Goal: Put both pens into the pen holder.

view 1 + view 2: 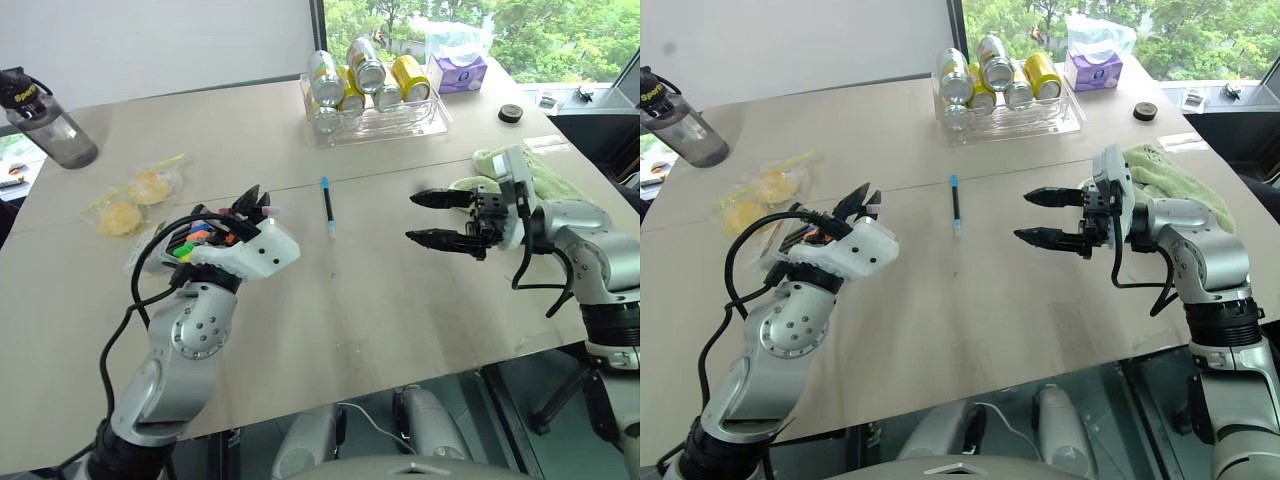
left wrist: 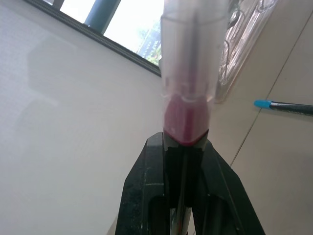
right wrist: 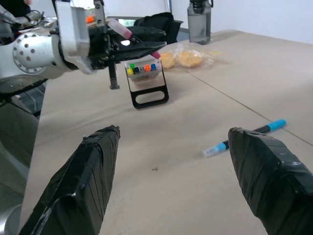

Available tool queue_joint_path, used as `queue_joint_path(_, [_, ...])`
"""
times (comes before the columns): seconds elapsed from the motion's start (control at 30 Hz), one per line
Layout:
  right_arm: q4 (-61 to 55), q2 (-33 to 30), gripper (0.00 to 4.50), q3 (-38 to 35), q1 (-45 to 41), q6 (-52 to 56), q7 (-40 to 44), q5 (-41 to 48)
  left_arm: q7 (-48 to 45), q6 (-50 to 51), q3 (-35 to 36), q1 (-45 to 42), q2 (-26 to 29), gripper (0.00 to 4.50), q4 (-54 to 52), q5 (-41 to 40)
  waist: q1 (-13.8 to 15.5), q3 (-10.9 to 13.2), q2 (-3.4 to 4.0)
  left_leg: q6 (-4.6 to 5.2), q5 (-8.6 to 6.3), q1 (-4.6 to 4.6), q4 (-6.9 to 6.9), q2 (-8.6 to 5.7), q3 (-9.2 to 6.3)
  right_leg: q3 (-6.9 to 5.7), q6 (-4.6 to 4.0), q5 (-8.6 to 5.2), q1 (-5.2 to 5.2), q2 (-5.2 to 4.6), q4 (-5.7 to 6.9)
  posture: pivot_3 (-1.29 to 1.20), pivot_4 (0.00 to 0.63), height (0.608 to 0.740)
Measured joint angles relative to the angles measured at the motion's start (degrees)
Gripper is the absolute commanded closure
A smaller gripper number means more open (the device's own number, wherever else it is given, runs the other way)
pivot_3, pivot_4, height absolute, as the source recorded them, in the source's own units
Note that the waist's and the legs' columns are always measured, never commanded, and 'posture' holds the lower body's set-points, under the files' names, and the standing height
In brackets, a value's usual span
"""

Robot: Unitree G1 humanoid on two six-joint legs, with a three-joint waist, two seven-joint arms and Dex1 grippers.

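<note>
Pens: two. The magenta-pink pen (image 3: 128, 33) is clamped between the left gripper's (image 1: 255, 206) fingers, held above the table (image 1: 400, 300) on the left side, its clear cap end sticking out past the fingertips. The dark pen with light blue cap (image 1: 327, 207) lies flat on the table near the middle, pointing near to far, between the two arms and apart from both.
Pen holder: one grey and black case (image 3: 145, 83), standing on the left part of the table just under and behind the left gripper; its handle cutout faces the table's middle.
Holder contents: a row of short markers with green, yellow, orange and blue tips; neither pen is in it.
Left fingers: clenched on the magenta-pink pen.
Right fingers: the right gripper (image 1: 440, 219) hangs over the right side of the table, pointing left toward the dark pen, fingers spread wide with nothing between them.
Cans: about five or six yellow and silver cans lying in one clear tray (image 1: 380, 122) at the far middle of the table; the exact count is hard to tell.
Bottle: one dark water bottle (image 1: 45, 120) at the far left.
Bags: two clear bags of yellow food (image 1: 135, 200) on the left, just beyond the holder.
Cloth: one pale green cloth (image 1: 1175, 175) on the right, behind the right arm.
Tissue box: one purple box (image 1: 458, 70) at the far right, beside the tray.
</note>
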Motion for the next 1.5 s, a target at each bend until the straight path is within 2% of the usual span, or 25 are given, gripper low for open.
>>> queue_joint_path(0.43, [4.51, 0.78, 0.74, -0.18, -3.85, -1.68, 2.15, -0.14, -8.84, 8.98, 3.32, 1.63, -3.85, 4.5, -2.74, 9.21, 0.13, 0.0, 0.0, 0.01, 0.0, -0.03, 0.02, -0.01, -0.05, -0.09, 0.0, 0.0, 0.01, -0.03, -0.01, 0.0, 0.15, 0.739])
queue_joint_path(0.67, [4.7, 1.73, 0.74, -0.02, -3.9, -2.36, 2.21, -0.51, -9.86, 9.49, 4.45, 2.25, -6.6, 4.5, -2.62, 9.21, 0.14, 0.0, 0.0, 0.0, 0.0, -0.04, 0.03, -0.01, -0.07, -0.09, 0.0, 0.0, 0.01, -0.04, -0.01, 0.0, 0.15, 0.739])
queue_joint_path(1.2, [4.68, 1.74, 0.74, -0.19, -3.89, -3.48, 0.79, -1.18, -9.65, 7.06, 9.98, 3.9, -8.85, 4.5, 0.92, 5.84, 0.17, 0.0, 0.0, 0.0, 0.0, -0.04, 0.05, -0.01, -0.09, -0.12, 0.0, 0.0, 0.01, -0.04, 0.0, 0.0, 0.15, 0.739])
queue_joint_path(1.23, [4.68, 1.74, 0.68, -0.19, -3.89, -3.95, 0.71, -1.33, -9.65, 7.06, 10.21, 3.9, -9.1, 3.47, 1.08, 5.51, 0.17, 0.0, 0.0, 0.0, 0.0, -0.04, 0.06, -0.01, -0.09, -0.12, 0.0, 0.0, 0.01, -0.04, 0.0, 0.0, 0.15, 0.739])
queue_joint_path(1.27, [4.68, 1.74, 0.68, -0.19, -3.89, -4.09, 0.68, -1.38, -9.65, 7.06, 10.26, 3.9, -9.16, 3.22, 1.13, 5.47, 0.15, 0.0, 0.0, 0.0, 0.0, -0.04, 0.06, -0.01, -0.09, -0.11, 0.0, 0.0, 0.01, -0.04, 0.0, 0.0, 0.15, 0.739])
queue_joint_path(1.37, [4.79, 2.06, 0.68, -0.19, -3.89, -4.73, 0.12, -1.51, -9.42, 7.07, 10.92, 3.8, -9.82, 1.67, 1.37, 5.42, 0.11, 0.0, 0.0, 0.0, 0.0, -0.04, 0.06, -0.01, -0.08, -0.12, 0.0, 0.0, 0.01, -0.04, 0.01, 0.0, 0.15, 0.739])
queue_joint_path(1.4, [4.94, 2.09, 0.68, -0.19, -3.89, -4.91, -0.1, -1.53, -9.36, 7.1, 11.24, 3.79, -9.9, 1.32, 1.55, 5.43, 0.11, 0.0, 0.0, 0.0, 0.0, -0.04, 0.06, -0.01, -0.09, -0.12, 0.0, 0.0, 0.01, -0.04, 0.01, 0.0, 0.15, 0.739])
queue_joint_path(1.47, [5.3, 2.09, 0.68, -0.19, -3.9, -5.03, -0.18, -1.71, -9.12, 7.13, 12.03, 3.79, -10.06, 0.2, 1.8, 5.43, 0.11, 0.0, 0.0, 0.0, 0.0, -0.04, 0.06, -0.01, -0.09, -0.12, 0.0, 0.0, 0.01, -0.04, 0.01, 0.0, 0.15, 0.739])
queue_joint_path(1.5, [5.35, 2.09, 0.68, -0.19, -3.9, -5.06, -0.19, -1.74, -8.97, 7.1, 12.11, 3.79, -10.06, 0.09, 1.9, 5.43, 0.12, 0.0, 0.0, 0.0, 0.0, -0.04, 0.07, -0.01, -0.08, -0.12, 0.0, 0.0, 0.01, -0.04, 0.01, 0.0, 0.15, 0.739])
